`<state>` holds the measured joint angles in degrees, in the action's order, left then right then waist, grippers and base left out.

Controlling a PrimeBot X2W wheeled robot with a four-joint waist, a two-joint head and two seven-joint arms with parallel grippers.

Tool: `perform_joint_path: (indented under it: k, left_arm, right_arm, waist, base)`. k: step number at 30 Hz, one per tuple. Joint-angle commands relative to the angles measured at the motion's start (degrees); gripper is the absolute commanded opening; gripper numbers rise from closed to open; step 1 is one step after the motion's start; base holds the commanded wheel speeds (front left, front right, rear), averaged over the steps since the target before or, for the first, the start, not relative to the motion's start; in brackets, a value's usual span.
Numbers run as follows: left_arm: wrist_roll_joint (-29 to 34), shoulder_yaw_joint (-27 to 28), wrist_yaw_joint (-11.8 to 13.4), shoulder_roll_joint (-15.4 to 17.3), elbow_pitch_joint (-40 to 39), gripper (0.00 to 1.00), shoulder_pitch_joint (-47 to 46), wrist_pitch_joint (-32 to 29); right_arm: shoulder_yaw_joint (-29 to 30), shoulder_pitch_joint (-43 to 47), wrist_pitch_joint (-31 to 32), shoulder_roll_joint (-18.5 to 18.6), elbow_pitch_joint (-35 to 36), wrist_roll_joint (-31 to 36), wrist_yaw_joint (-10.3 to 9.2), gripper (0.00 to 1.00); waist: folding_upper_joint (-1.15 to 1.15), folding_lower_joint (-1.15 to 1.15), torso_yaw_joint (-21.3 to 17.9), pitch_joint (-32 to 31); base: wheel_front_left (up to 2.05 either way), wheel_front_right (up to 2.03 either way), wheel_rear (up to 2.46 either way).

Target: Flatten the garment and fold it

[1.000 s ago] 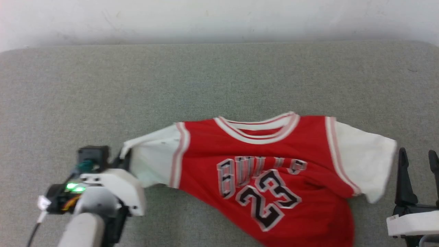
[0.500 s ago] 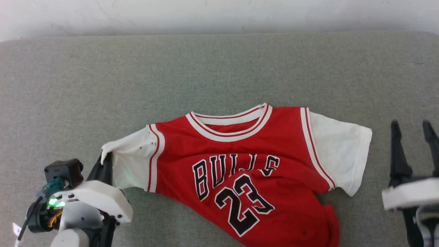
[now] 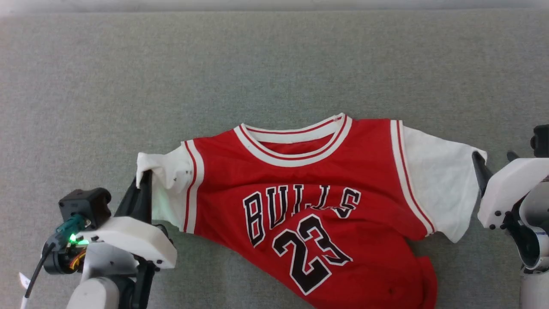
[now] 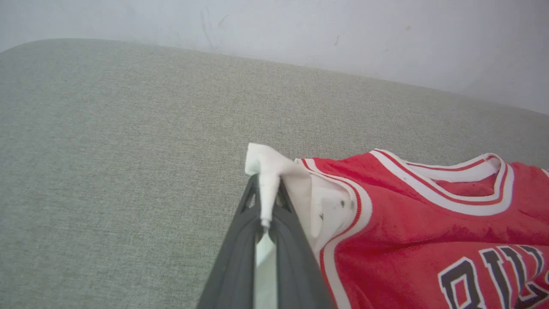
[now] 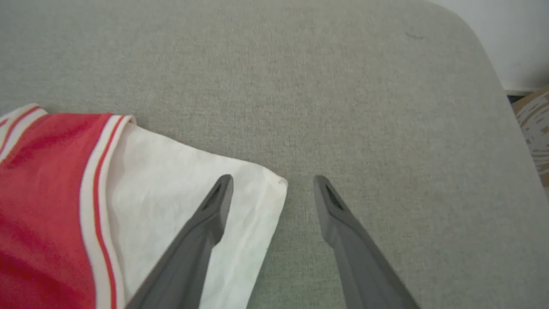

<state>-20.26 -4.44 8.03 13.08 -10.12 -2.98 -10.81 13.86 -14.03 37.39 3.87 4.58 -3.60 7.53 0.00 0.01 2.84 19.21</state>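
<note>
Your right tool (image 5: 272, 184) slid in since earlier frame, was clear of right sleeve (image 5: 163, 180) then. Now, left to right: left tool (image 4: 263, 189) pinched tight on bunched left sleeve (image 3: 171, 171); garment (image 3: 326, 171) front-up on grey desk (image 3: 274, 64), lower hem rumpled; right tool fingers spread wide, one over right sleeve corner, other over bare desk.

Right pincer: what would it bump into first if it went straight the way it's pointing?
The right pincer would probably meet the garment's white sleeve corner first, right under its open fingers, then the grey surface. Its height is unclear.
</note>
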Motion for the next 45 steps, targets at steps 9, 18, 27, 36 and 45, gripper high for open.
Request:
perform_joint_path:
  k: [9, 18, 27, 36, 45]
  left_arm:
    - [-1.07, -0.7, -1.32, -0.02, 1.65, 0.0, -1.84, 0.77]
    - [-1.68, -0.6, -1.65, 0.49, 2.81, 0.0, -2.6, 1.04]
    - [-2.26, -0.75, -1.99, 0.73, 3.49, 0.0, -3.46, 1.44]
    - [-3.27, 0.27, -1.75, 0.18, 3.12, 0.0, -3.96, 4.2]
    - [-2.81, 1.45, -1.84, 1.17, 1.02, 0.0, -9.89, 6.55]
  right_arm:
    - [0.16, -0.45, 6.08, -0.1, -2.72, -0.98, -0.04, 1.0]
    - [1.7, -0.61, 4.31, -0.45, -6.15, 0.26, -0.04, 1.0]
    - [2.48, -3.07, -0.66, -0.83, -10.13, 1.16, -0.04, 0.0]
    - [0.54, -5.78, -8.93, -0.94, -7.82, -1.68, -0.04, 0.0]
    - [-5.01, -10.87, -13.48, -0.98, -2.4, -4.51, -0.04, 0.0]
  waist:
    - [0.0, -0.01, 2.84, 2.2]
    - [0.0, -0.01, 3.29, 2.56]
    - [0.0, -0.01, 2.17, 2.41]
    - [0.0, -0.01, 0.56, -1.94]
    - [0.0, -0.01, -1.11, -6.72]
  base:
    - [0.0, 0.0, 0.0]
    - [0.0, 0.0, 0.0]
    - [0.0, 0.0, 0.0]
    - [0.0, 0.0, 0.0]
    - [0.0, 0.0, 0.0]
